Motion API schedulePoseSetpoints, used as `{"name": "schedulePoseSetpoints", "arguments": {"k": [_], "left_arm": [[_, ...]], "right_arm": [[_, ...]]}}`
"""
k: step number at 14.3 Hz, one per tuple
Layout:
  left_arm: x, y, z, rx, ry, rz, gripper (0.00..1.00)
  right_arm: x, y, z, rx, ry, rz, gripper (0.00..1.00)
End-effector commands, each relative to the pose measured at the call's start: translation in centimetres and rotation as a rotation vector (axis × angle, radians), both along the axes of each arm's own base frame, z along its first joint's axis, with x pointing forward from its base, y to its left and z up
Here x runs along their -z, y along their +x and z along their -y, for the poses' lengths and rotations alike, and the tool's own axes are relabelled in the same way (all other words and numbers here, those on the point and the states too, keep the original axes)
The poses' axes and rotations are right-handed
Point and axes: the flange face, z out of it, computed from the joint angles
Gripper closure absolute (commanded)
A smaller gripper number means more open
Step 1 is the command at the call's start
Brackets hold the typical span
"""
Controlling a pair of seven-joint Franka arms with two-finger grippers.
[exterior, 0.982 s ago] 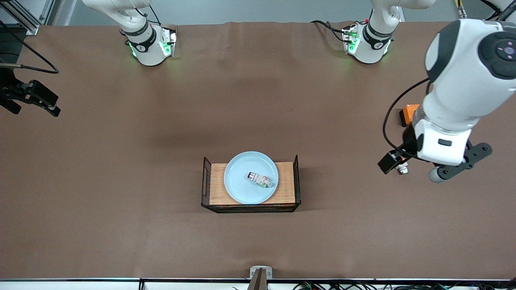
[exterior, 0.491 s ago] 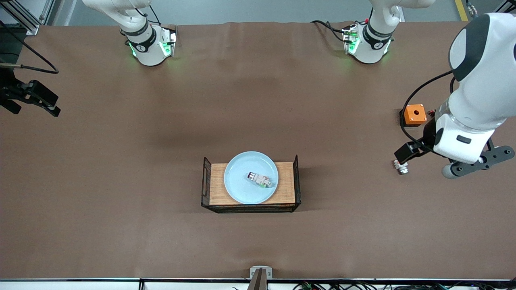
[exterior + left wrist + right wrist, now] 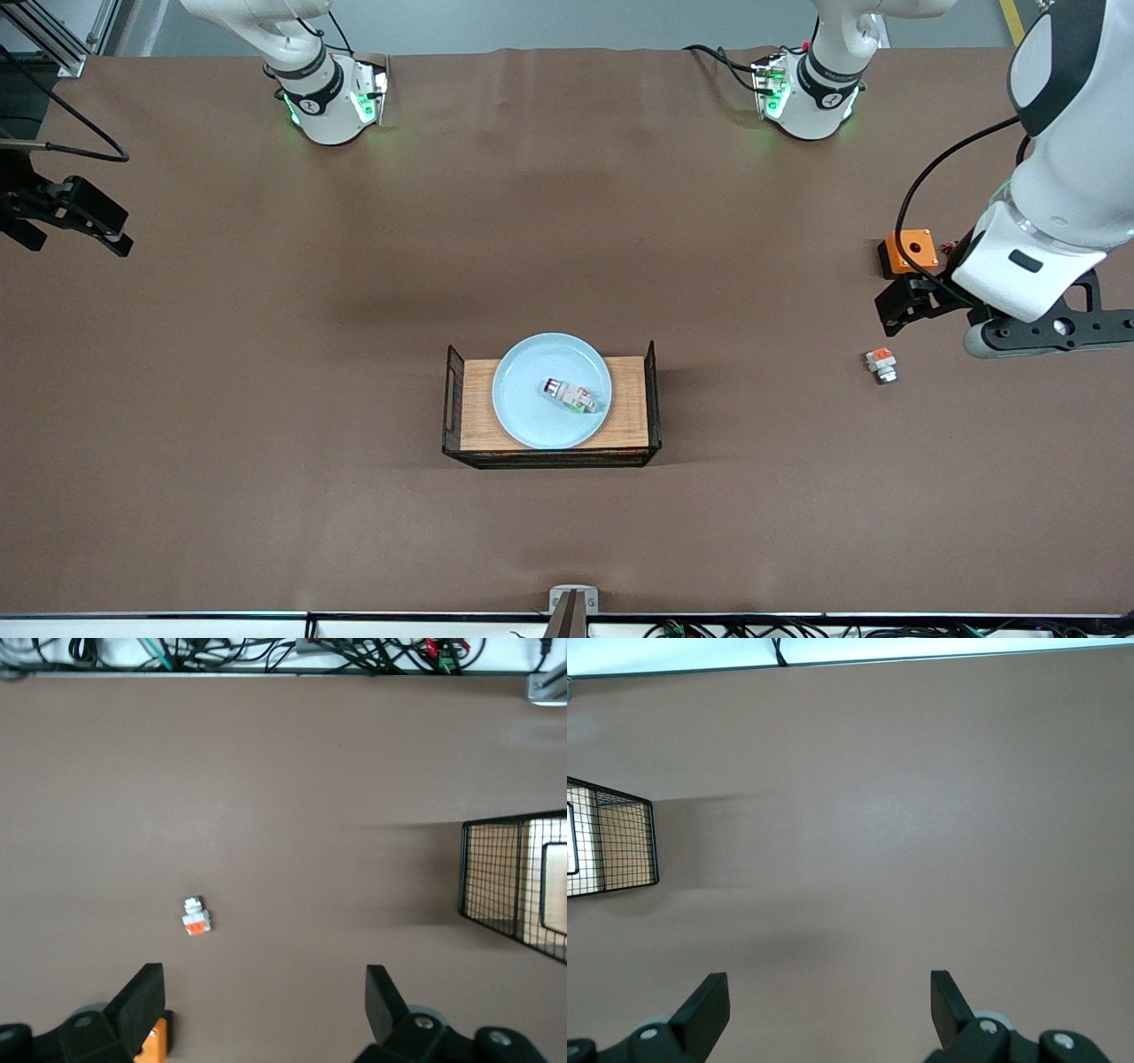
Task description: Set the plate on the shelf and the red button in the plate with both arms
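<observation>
While both arms hang over opposite ends of the brown tabletop (image 3: 266,399), the plate (image 3: 532,412) sits on a wooden tray (image 3: 631,403) with black wire-mesh ends, about midway between the two ends. On the plate lies the red button (image 3: 570,393), on its side near the rim toward the left arm's end. Jaws spread wide and holding nothing, the left gripper (image 3: 266,1014) hovers beside an orange box (image 3: 910,251) with a round hole. A small white block with an orange top (image 3: 881,364) rests on the tabletop nearer the front camera than that box. At the right arm's end, the right gripper (image 3: 830,1010) hangs with jaws equally wide apart, empty.
</observation>
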Motion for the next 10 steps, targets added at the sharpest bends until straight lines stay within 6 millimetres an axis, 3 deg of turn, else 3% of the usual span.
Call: {"name": "schedulePoseSetpoints", "arguments": {"k": [1,3,7,10], "left_arm": [[-0.1,0.4,-2.2,0.041,-0.032,0.02,0.0],[0.8,0.7,-2.8,0.049,-0.039,0.037,0.0],[1.9,-1.2,-3.6,0.138,-0.025,0.086,0.0],[2.4,-1.4,-5.9,0.105,-0.019,0.073,0.0]], "right_arm": [[-0.4,0.1,0.3,-0.007,-0.012,0.003,0.0],[-0.4,0.1,0.3,-0.007,-0.012,0.003,0.0],[-0.4,0.1,0.6,-0.001,-0.01,0.003,0.0],[-0.4,0.1,0.6,-0.001,-0.01,0.003,0.0]]}}
